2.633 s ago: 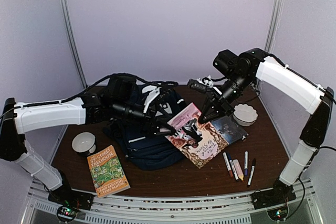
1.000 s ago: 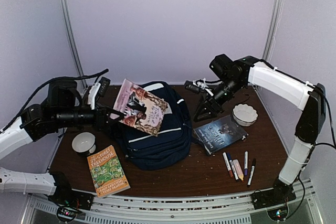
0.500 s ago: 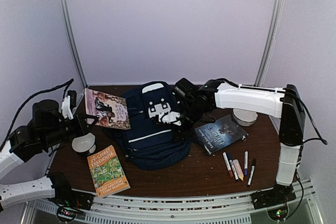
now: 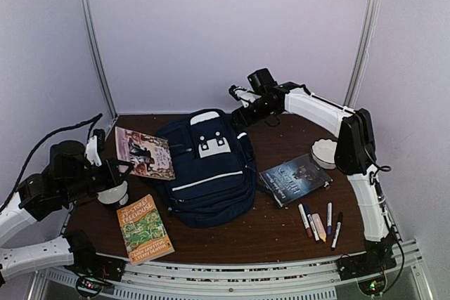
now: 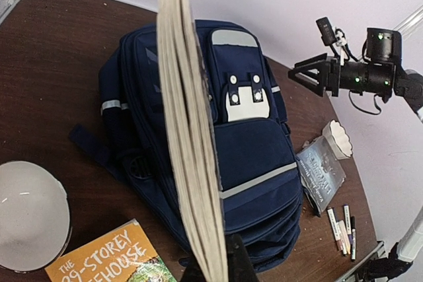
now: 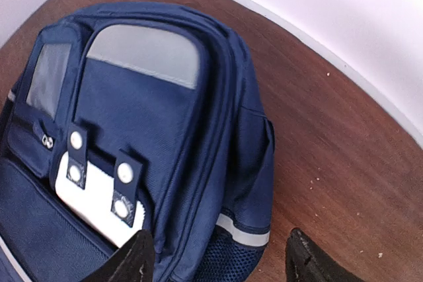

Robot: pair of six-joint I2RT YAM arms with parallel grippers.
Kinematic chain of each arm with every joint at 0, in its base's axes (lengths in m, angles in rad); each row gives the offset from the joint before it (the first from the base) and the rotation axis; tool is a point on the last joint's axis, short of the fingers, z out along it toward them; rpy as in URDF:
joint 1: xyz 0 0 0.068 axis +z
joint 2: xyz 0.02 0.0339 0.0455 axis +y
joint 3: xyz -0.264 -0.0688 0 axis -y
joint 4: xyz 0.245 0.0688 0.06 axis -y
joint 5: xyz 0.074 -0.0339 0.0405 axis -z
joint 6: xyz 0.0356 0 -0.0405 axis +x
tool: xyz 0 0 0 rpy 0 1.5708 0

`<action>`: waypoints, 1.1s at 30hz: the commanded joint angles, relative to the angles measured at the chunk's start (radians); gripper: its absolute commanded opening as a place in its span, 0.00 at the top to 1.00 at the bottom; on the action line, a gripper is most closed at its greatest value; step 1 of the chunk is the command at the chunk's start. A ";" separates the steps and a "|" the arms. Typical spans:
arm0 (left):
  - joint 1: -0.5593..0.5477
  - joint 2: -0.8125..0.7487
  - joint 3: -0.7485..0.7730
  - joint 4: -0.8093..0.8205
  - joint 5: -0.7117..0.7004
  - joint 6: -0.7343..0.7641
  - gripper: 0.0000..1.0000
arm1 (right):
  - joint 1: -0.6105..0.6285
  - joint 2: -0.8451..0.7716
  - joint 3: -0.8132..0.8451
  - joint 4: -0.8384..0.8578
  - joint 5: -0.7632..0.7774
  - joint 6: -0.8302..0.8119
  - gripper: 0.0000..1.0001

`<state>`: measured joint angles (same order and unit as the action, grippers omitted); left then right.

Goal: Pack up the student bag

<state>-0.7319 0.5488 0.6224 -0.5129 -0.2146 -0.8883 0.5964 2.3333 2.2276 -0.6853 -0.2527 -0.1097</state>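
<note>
- the student bag (image 4: pixel 207 173) lay front up in the middle of the table (image 4: pixel 281 233).
- the left gripper (image 4: pixel 117 166) pinched a pink paperback (image 4: pixel 144 154), left of the bag.
- the right gripper (image 6: pixel 218 257) hung over the bag's far corner, fingers wide apart.
</note>
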 commanded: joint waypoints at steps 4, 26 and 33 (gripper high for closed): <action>0.007 0.027 0.009 0.106 0.040 0.014 1.00 | -0.010 0.100 0.025 0.019 -0.244 0.248 0.28; 0.008 0.096 0.077 0.086 0.042 0.032 1.00 | -0.129 0.140 -0.031 0.317 -0.523 0.601 1.00; 0.006 0.160 0.103 0.145 0.063 0.064 1.00 | -0.240 -0.003 -0.328 0.538 -0.517 0.775 1.00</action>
<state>-0.7319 0.6876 0.6754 -0.4706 -0.1707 -0.8612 0.4423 2.4477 2.0117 -0.3149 -0.8047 0.5278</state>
